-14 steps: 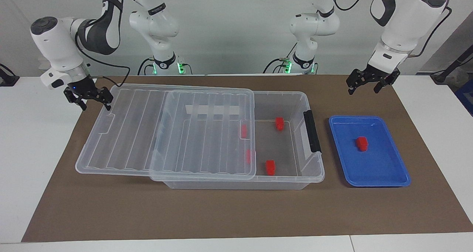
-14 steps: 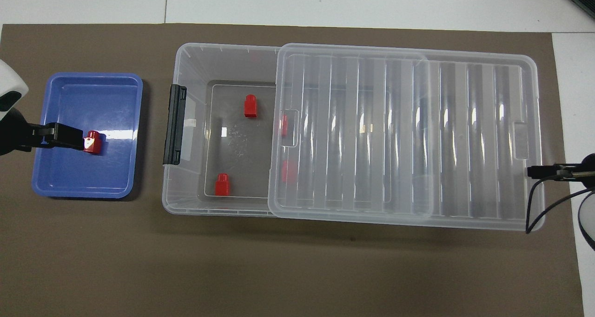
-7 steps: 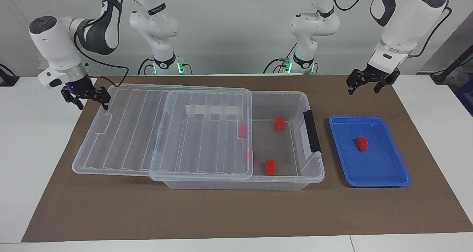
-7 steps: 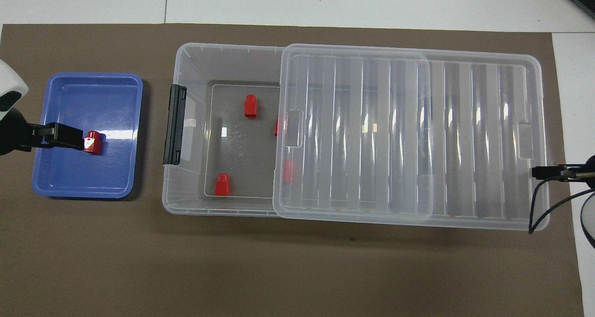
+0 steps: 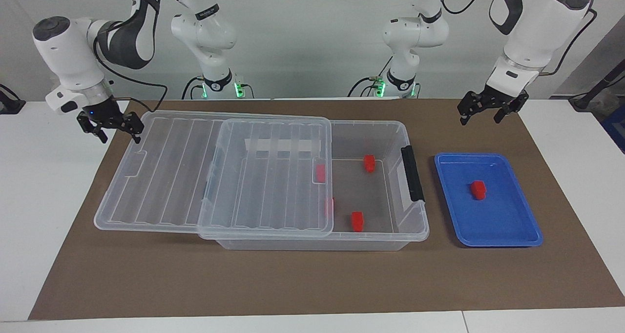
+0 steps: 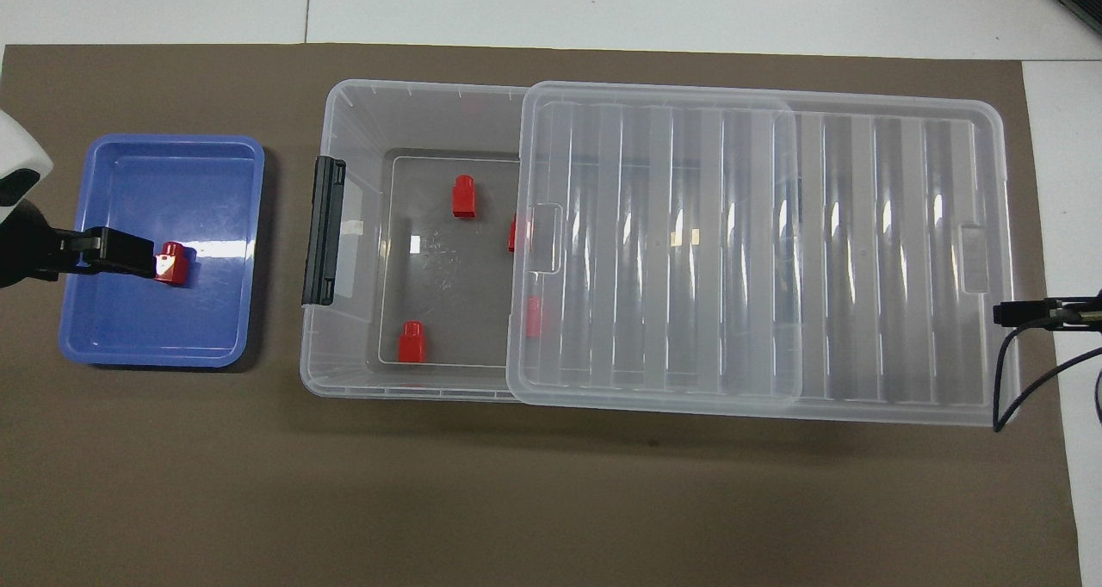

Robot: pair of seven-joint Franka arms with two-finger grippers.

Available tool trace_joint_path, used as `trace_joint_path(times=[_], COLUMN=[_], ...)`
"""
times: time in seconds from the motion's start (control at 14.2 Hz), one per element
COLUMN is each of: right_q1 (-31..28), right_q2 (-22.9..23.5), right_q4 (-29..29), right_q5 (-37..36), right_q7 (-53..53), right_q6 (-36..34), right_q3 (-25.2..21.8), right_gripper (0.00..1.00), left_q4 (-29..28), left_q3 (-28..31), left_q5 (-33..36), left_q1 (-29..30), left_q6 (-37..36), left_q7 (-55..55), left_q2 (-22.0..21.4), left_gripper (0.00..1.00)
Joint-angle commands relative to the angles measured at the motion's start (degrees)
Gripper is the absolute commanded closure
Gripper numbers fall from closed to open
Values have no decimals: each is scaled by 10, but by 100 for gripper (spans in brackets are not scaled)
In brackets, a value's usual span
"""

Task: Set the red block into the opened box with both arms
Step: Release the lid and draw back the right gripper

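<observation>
- Since a second ago the lid has slid further toward the right arm's end of the table, uncovering more of the box floor; the right gripper has risen and drawn back from the lid's corner. Left gripper unchanged.
- Right arm: gripper hangs tips-down in the air over the brown mat, just off the lid's corner nearer the robots, not touching it. Fingers spread, holding nothing.
- Left arm: waits, wrist bent down, gripper in the air over the blue tray. Fingers spread, empty. In the overhead view its tip overlaps the tray, but the facing view shows it well above.
- Box: open at the end with the black handle; lid rests across the rest, overhanging the end toward the right arm.
- Inside the box: two red blocks in the open part, one nearer the robots, one farther; two more show at or under the lid's edge.
- Red block: lies in the blue tray, about mid-floor, untouched, below the left gripper and well apart from it.
- Nothing stands between the tray and the box opening.
</observation>
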Motion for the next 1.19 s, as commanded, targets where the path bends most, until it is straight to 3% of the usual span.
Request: trace_joint_path(times=[0.0,0.28,0.56,0.77,0.98,1.12], right_q1=[28,87,119,125,124,126], right_q2=[-2,5,58,102,113,118], right_q4=[38,98,246,347,369,375], right_q5=[-7,-7,-8,-7,-9,-35], right_q7=[62,171,252,286,313,312], right_q6=[-58,-120,-229,-291,-300,-316], right_q3=[5,5,5,5,5,9], right_gripper=[0,0,0,0,0,0], left_q4=[-3,-3,-38,-46,-105,-120], left_q3=[1,1,3,3,3,3], left_q5=[12,11,9,9,9,9], left_q1=[0,0,50,79,85,94], left_q6=[1,-16,96,172,326,380], left_q7=[2,-5,-6,88,114,127], left_q2=[-6,-10,-1,58,115,157], left_gripper=[0,0,0,0,0,0])
